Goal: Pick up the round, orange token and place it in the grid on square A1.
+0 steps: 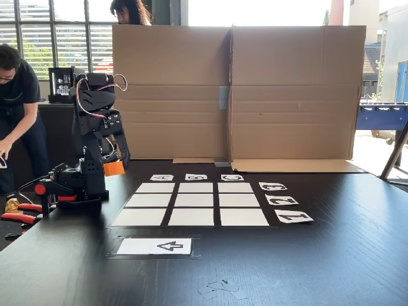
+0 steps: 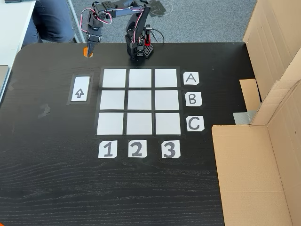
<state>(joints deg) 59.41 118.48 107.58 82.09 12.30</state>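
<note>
Your round, orange token (image 2: pixel 88 52) is a small bright-orange stub held above the dark surface (image 2: pixel 56 179) at its far edge in the top-down fixed view, past the arrow card (image 2: pixel 80 89) and well apart from the grid (image 2: pixel 139 101). Your tool (image 2: pixel 89 49) is closed on it, fingers either side, and they're actually pinching it. Square A1 (image 2: pixel 114 78) is plain white, bare.

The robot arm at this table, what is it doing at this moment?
The arm's gripper is holding the orange token in the air near the table's edge, beyond the arrow card. It has closed on the token. All squares of the grid are bare, including square A1.
</note>
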